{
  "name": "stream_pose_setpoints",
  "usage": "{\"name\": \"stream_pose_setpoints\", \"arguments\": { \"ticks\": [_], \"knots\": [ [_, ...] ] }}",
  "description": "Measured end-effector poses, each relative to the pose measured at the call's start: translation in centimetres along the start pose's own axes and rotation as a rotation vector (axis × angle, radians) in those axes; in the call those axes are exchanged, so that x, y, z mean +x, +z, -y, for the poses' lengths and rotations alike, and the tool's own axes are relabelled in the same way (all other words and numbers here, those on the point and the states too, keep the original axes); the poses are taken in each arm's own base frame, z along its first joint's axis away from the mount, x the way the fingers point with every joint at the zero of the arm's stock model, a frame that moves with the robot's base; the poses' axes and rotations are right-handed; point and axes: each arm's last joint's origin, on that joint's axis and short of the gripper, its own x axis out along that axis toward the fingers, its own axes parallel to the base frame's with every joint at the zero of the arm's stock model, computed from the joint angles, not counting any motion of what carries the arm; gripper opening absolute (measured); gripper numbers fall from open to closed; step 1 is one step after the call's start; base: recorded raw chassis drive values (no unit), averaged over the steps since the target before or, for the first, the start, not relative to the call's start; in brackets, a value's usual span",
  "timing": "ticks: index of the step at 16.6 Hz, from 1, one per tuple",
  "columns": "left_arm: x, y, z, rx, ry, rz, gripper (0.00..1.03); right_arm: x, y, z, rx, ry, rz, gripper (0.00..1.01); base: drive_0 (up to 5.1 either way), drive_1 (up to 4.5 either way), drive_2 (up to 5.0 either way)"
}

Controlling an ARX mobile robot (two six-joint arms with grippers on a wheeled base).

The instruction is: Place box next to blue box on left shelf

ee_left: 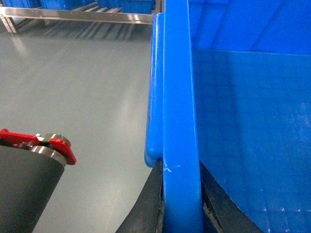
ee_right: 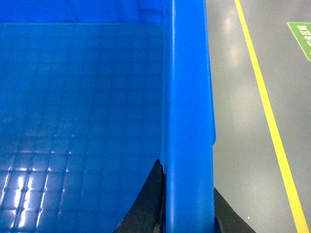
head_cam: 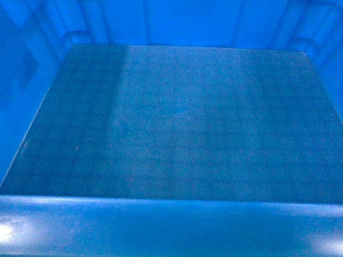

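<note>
The floor (ee_left: 73, 97) is smooth and grey with a dull sheen, and soft pale streaks of overhead light lie across it. On the left side, at the far edge of that floor, a metal rack (ee_left: 82, 15) runs along low, its silver rail catching the light, with blue bins (ee_left: 131, 5) standing on it. On the right side the floor (ee_right: 238, 121) looks darker grey. A yellow line (ee_right: 265, 97) is painted along it, and a green floor sign (ee_right: 301, 36) with white marks lies just beyond the line.
</note>
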Motion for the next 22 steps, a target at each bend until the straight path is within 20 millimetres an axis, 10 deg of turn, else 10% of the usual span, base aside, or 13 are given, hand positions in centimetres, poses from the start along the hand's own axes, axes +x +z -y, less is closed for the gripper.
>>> {"name": "stream_pose_setpoints", "arguments": {
  "ticks": [22],
  "knots": [
    [-0.03,0.01,0.0,0.006,-0.001,0.001,0.08,0.0,-0.03,0.01,-0.002,-0.001,0.0,0.09,0.0,3.34,-3.4]
  ]
}}
